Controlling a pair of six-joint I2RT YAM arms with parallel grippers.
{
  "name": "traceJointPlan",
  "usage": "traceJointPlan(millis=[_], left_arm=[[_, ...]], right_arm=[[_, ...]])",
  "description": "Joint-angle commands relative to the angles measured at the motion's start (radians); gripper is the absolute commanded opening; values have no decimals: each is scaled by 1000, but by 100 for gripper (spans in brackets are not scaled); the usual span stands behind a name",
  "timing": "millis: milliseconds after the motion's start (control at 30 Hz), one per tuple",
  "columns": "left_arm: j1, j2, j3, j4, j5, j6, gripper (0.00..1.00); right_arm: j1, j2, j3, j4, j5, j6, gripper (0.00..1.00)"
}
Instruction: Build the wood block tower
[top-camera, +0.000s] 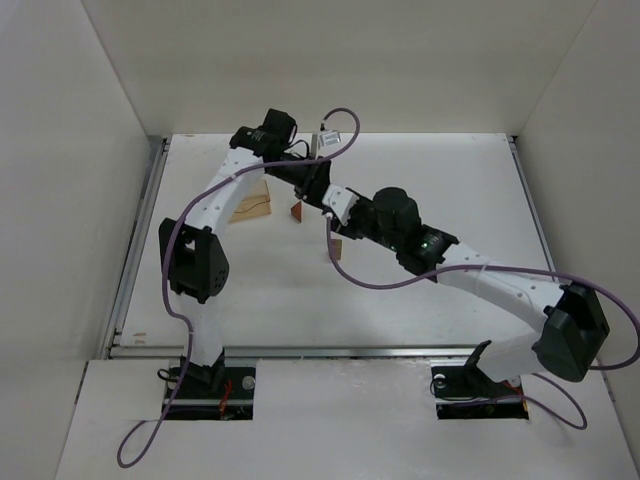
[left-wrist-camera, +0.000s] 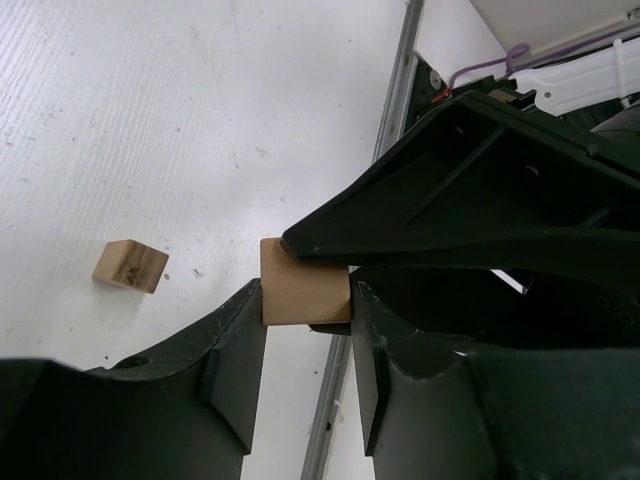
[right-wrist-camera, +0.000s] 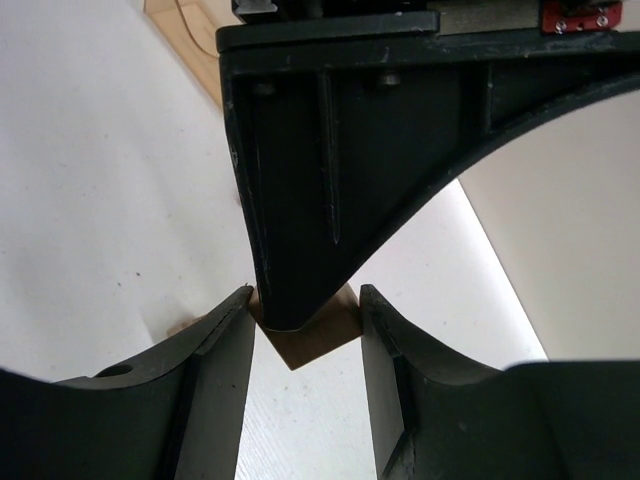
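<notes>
Top external view: my left arm (top-camera: 215, 200) rises from its base, bends at the elbow and runs up toward the table's (top-camera: 450, 200) far edge, then turns its wrist back to the right. My right arm (top-camera: 500, 285) folds at the near right and stretches left across the table, so both tools meet at about the middle, nearer the far edge. On the left wrist view, the left gripper (left-wrist-camera: 305, 300) has the tan block (left-wrist-camera: 300, 290) between its fingers, both pads apparently against the block's sides, narrowly parted to its width. One finger of the other tool lies over the block's top. On the right wrist view, the right gripper (right-wrist-camera: 305, 305) also pinches that block, corner pointing down, with a left finger crossing in front. So both tools grip one block, held clear of the table. A small loose block (left-wrist-camera: 130, 265) lies on the table apart from the grip; I cannot tell its shape. A pale wooden piece (top-camera: 255, 200) sits under my left forearm, toward the far left corner.
</notes>
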Motion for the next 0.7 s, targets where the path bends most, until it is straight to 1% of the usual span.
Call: traceJointPlan(millis=[0, 33, 100, 133, 167, 300, 400, 467, 533, 600, 633, 667], left_arm=[[23, -8, 14, 31, 61, -25, 0], [34, -8, 14, 40, 71, -38, 0], [43, 1, 14, 40, 84, -38, 0], [52, 1, 14, 40, 94, -38, 0], [63, 1, 14, 40, 95, -38, 0], [100, 10, 4, 51, 148, -51, 0], [125, 19, 4, 84, 157, -100, 0], [137, 19, 4, 97, 167, -112, 0], [146, 29, 15, 116, 167, -126, 0], [155, 29, 15, 136, 167, -170, 0], [164, 29, 15, 177, 167, -192, 0], [165, 29, 15, 207, 158, -218, 0]], right_arm=[[14, 18, 57, 65, 25, 88, 9], [14, 19, 58, 75, 36, 103, 10], [14, 28, 58, 106, 71, 166, 29], [14, 28, 58, 121, 83, 187, 32], [14, 28, 58, 143, 83, 213, 36], [14, 28, 47, 199, 95, 279, 62], [14, 19, 25, 230, 108, 325, 72], [14, 19, 25, 242, 94, 338, 74], [14, 19, 25, 242, 94, 365, 81], [14, 19, 25, 242, 138, 399, 82], [14, 19, 25, 253, 167, 452, 82], [14, 6, 25, 273, 234, 485, 83]])
